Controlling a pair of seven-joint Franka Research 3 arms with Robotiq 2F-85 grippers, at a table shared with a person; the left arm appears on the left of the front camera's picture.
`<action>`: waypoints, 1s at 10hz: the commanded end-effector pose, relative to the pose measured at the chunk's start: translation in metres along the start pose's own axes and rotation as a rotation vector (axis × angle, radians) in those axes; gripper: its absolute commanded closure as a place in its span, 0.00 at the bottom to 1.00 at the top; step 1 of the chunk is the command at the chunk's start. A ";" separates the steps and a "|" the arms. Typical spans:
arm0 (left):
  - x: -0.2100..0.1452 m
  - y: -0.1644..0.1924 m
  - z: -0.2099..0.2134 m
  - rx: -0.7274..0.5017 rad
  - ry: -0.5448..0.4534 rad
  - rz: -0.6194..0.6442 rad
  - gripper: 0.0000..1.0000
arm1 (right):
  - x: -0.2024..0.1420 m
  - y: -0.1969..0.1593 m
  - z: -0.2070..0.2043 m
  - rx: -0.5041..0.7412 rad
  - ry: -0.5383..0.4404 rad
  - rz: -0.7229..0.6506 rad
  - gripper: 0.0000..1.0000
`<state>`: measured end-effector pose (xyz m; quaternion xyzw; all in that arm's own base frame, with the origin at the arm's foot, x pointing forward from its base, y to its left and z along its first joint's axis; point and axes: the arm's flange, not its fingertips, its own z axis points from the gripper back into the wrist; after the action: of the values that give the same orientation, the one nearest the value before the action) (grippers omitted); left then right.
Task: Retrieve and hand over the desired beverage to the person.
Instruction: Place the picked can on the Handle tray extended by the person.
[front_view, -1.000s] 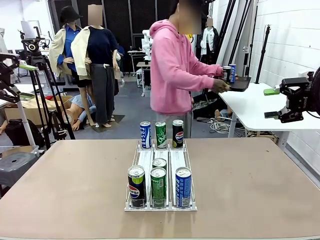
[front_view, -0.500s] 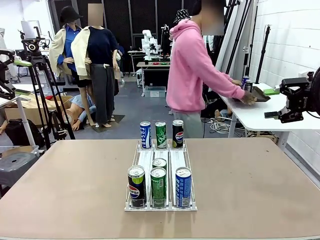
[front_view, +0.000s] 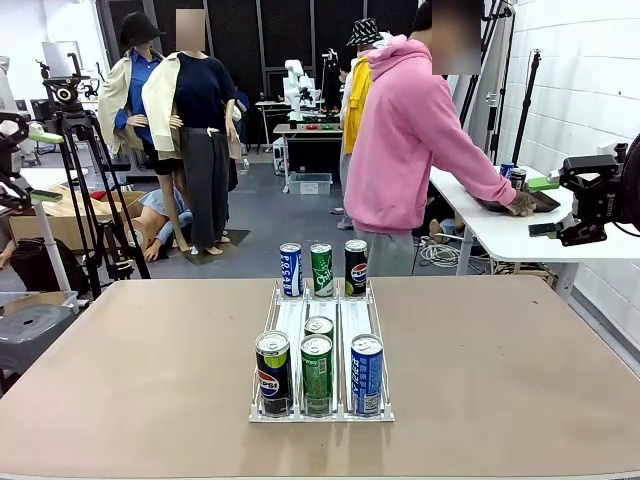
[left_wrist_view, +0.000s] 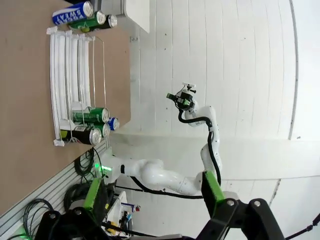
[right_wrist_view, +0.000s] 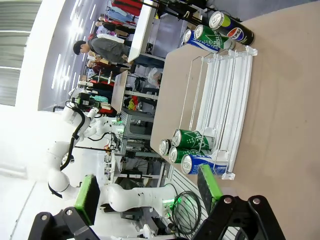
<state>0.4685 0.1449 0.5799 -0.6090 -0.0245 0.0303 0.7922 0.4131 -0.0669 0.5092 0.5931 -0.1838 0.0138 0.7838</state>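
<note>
- My left gripper (left_wrist_view: 155, 207) stands wide, green pads apart with nothing between them; it sits at the nine o'clock edge of the front view (front_view: 20, 160), well off the table.
- My right gripper (right_wrist_view: 147, 192) is spread the same way and bare; in the front view it hangs at three o'clock (front_view: 570, 205), well apart from the cans.
- The beverages sit in a clear three-lane rack (front_view: 321, 340) at table centre: at its six o'clock end a black Pepsi can (front_view: 272, 372), a green can (front_view: 316, 373) with another green can (front_view: 319, 327) just behind it, and a blue can (front_view: 366, 373); three more cans stand at its twelve o'clock end.
- The person (front_view: 415, 150) in the pink hoodie is turned toward a white side table (front_view: 500, 235) at two o'clock, hand (front_view: 518, 203) on a dark tray there. I judge no drink has been chosen, so picking now risks the wrong can.
- The front cans stand nearly touching; a wide approach could clip a neighbour or shift the light rack.
- Handing over while the person faces away risks a drop.
</note>
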 end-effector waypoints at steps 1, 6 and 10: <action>-0.010 0.033 0.009 -0.078 0.055 0.048 0.00 | 0.001 0.000 0.000 -0.001 0.007 0.001 0.00; -0.006 0.086 -0.031 -0.126 0.259 0.109 0.00 | 0.001 0.000 0.000 -0.001 0.007 0.001 0.00; -0.004 0.095 -0.045 -0.137 0.259 0.152 0.00 | 0.001 0.000 0.000 -0.001 0.007 0.001 0.00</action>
<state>0.4663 0.1243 0.4762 -0.6596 0.1237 0.0090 0.7413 0.4131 -0.0668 0.5092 0.5930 -0.1838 0.0139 0.7838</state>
